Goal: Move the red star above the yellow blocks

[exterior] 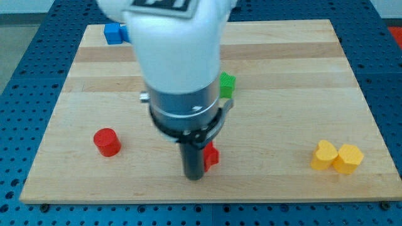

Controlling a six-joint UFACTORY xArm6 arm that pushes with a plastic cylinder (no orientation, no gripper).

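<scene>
A red block, mostly hidden by the arm so its shape cannot be made out, lies near the board's bottom middle. My rod stands just to its left, and my tip touches or nearly touches it. A yellow heart-shaped block and a yellow hexagonal block sit side by side, touching, at the view's lower right, far to the right of the red block.
A red cylinder stands at the lower left. A green block peeks out to the right of the arm at mid-board. A blue block sits at the top left edge. The wooden board rests on a blue pegboard.
</scene>
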